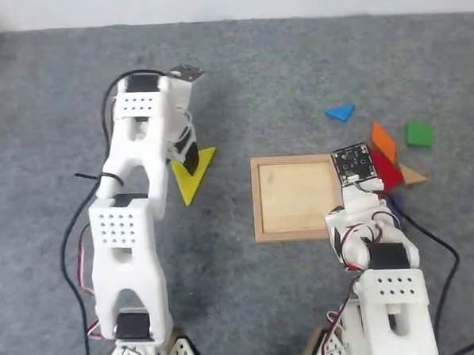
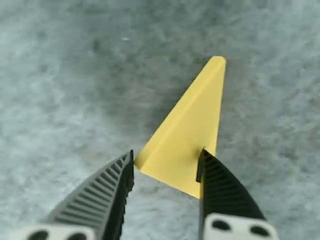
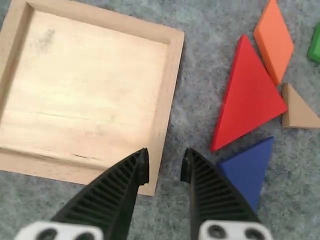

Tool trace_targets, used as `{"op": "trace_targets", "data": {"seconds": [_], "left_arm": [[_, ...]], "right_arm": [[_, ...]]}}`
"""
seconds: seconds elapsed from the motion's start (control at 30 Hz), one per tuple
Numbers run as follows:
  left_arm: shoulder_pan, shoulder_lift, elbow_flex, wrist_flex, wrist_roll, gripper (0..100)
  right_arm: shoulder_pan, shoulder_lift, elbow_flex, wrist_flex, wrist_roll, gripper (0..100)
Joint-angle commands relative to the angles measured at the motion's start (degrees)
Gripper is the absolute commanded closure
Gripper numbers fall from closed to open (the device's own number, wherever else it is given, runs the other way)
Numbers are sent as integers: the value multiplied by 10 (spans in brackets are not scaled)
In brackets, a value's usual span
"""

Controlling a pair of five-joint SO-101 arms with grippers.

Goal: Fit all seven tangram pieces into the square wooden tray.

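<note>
Robotics test bench: grey felt tabletop (image 1: 280, 80), pale wall (image 1: 228, 1).

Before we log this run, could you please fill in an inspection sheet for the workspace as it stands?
Surface: grey felt-like mat.
Job's things: wooden tray empty; yellow triangle left of it; light blue triangle, orange parallelogram, green square, red triangle, tan triangle and dark blue triangle loose on its right.
Clutter: nothing seen.
Grippers: left gripper open, over the yellow triangle; right gripper open, empty, above the tray's rim.
Cables: black cable beside the left arm; second black cable beside the right arm.
Surroundings: pale strip beyond the mat.
</note>
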Motion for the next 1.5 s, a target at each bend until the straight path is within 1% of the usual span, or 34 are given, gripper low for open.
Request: {"op": "trace_targets", "data": {"seconds": [0.0, 0.17, 0.23, 0.6, 0.73, 0.87, 0.93, 1.03, 1.13, 1.2, 1.47], "left_arm": [[18, -55, -2, 20, -4, 804], [53, -91, 5, 21, -3, 806], [69, -105, 19, 21, -3, 822], [149, -152, 144, 21, -5, 833], [158, -152, 166, 18, -7, 833], [137, -127, 163, -21, -5, 829], [124, -112, 160, -40, -4, 808], [110, -98, 160, -56, -4, 750], [109, -99, 160, -57, -4, 647], [108, -99, 156, -62, -4, 602], [103, -85, 153, -105, 8, 596]], "right_arm": [[-2, -11, -5, -9, 8, 869], [-2, -11, -5, -9, 9, 870], [-2, -11, -5, -10, 9, 871], [-2, -11, -5, -10, 7, 871], [-2, -12, -5, -10, 7, 871], [-2, -13, -5, -10, 7, 871], [-2, -13, -5, -10, 7, 871], [-2, -13, -5, -10, 7, 871], [-2, -13, -5, -10, 8, 871], [-2, -13, -5, -10, 9, 871], [-2, -13, -5, -10, 10, 872]]}}
